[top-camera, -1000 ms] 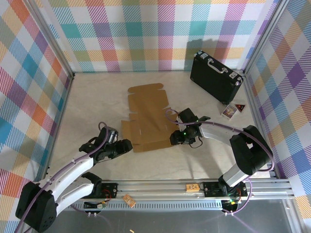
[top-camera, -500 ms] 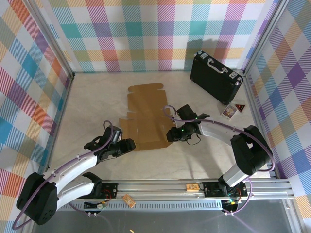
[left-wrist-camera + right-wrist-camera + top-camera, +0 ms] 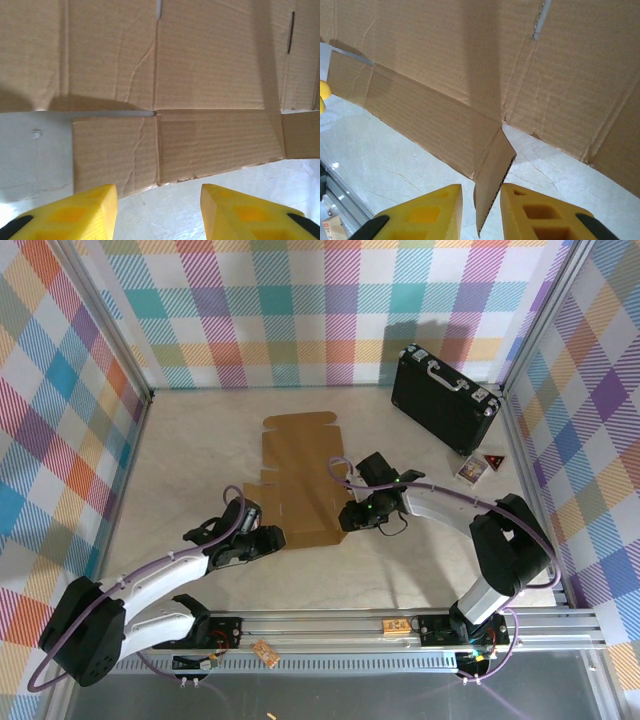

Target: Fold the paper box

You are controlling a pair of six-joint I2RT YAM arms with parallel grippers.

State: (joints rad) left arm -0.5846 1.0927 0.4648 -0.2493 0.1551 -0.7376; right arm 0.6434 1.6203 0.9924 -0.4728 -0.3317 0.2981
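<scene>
Both arms have crept in toward the cardboard since the earlier frame: our left hand [image 3: 275, 538] has slid up to the sheet's near left corner, and our right hand [image 3: 347, 520] has shifted left onto its near right edge.

In the left wrist view, the left hand [image 3: 159, 192] stands spread, nothing between its yellow fingers [image 3: 85, 210]. The ragged near edge of the paper box [image 3: 200, 75] lies just ahead of them.

In the right wrist view, the right hand [image 3: 481, 192] has its fingers drawn nearly together around a small flap [image 3: 492, 170], which stands up on edge from the sheet. We see a sliver of gap on one side, so we cannot tell whether the pinch actually bites.

The paper box [image 3: 300, 480] otherwise lies flat and unfolded in the middle of the pale worktop [image 3: 200, 440], its long axis running away from the arms. Well apart, at the far right, a black case [image 3: 443, 398] stands by the plaid wall, with two small cards [image 3: 471, 469] just in front of it.
</scene>
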